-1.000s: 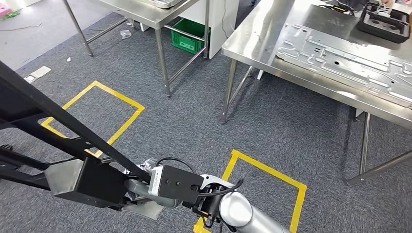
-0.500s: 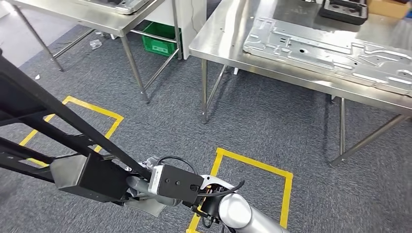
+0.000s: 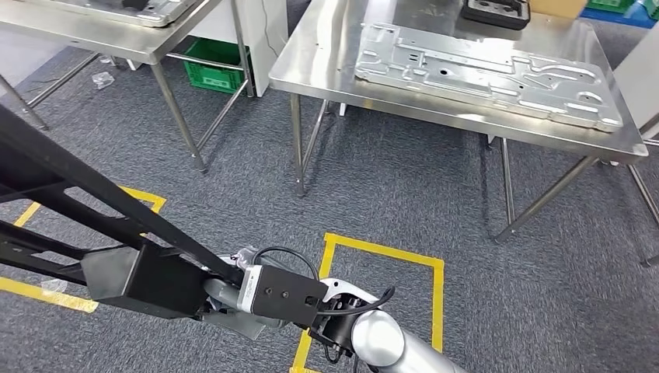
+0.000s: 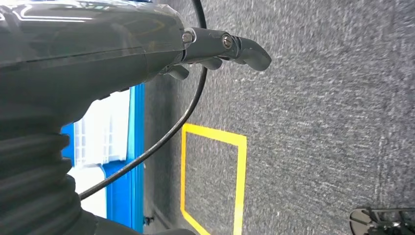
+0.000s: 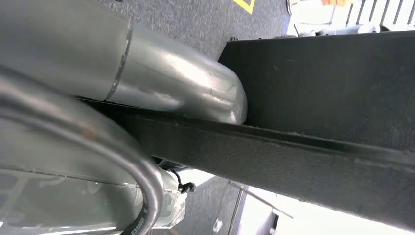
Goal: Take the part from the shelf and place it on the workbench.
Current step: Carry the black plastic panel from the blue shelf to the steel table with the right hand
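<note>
The robot stands on grey carpet with a long black part (image 3: pixel 116 233) carried low at its left front, a frame of flat black bars with a boxy black block near the end closest to the body. The right hand (image 3: pixel 221 299) is under and against that block: in the head view the grey fingers (image 3: pixel 225 320) show just below the block's near end, beside the wrist camera box, with the silver forearm coming up from the lower edge. From the right wrist view a thick grey thumb (image 5: pixel 195 93) lies pressed along the top of a black bar of the part (image 5: pixel 293 147), so this hand is clasping the part, though the rest of its fingers are hidden behind the metal. The left hand (image 4: pixel 215 49) hangs over bare carpet, well apart from the part; its dark fingers (image 4: pixel 244 49) are loosely curled with nothing between them. Ahead stands the steel bench (image 3: pixel 311 66), its top carrying a large stamped metal panel (image 3: pixel 482 74) that lies flat across most of it, and a black tray (image 3: pixel 497 12) at the far edge. A second steel bench (image 3: pixel 101 35) stands to the left, with a green crate (image 3: pixel 214 74) on the floor beneath. Yellow tape (image 3: pixel 381 252) marks squares on the carpet near the robot.
</note>
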